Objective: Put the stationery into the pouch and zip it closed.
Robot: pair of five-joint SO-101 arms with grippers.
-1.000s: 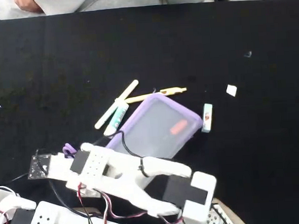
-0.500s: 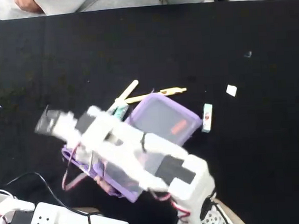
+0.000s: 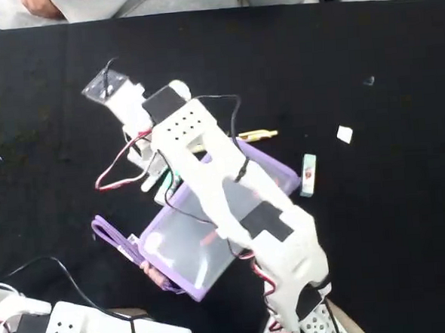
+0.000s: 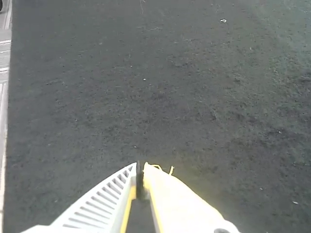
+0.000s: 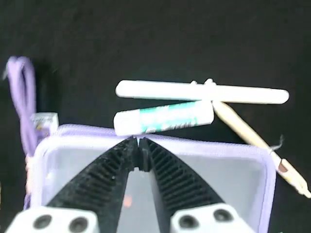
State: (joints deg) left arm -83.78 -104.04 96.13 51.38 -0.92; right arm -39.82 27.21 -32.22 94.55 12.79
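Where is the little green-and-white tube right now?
In the right wrist view the tube lies flat on the black table, between the purple pouch and the white pen, close beside both.

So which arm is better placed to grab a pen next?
Right, probably. The right gripper hangs shut over the pouch rim, close to the white pen; the left gripper is over black table away from it.

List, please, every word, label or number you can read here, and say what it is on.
No text can be read.
Tube: green print, too blurred to read.
Eraser: red mark, too small to read.
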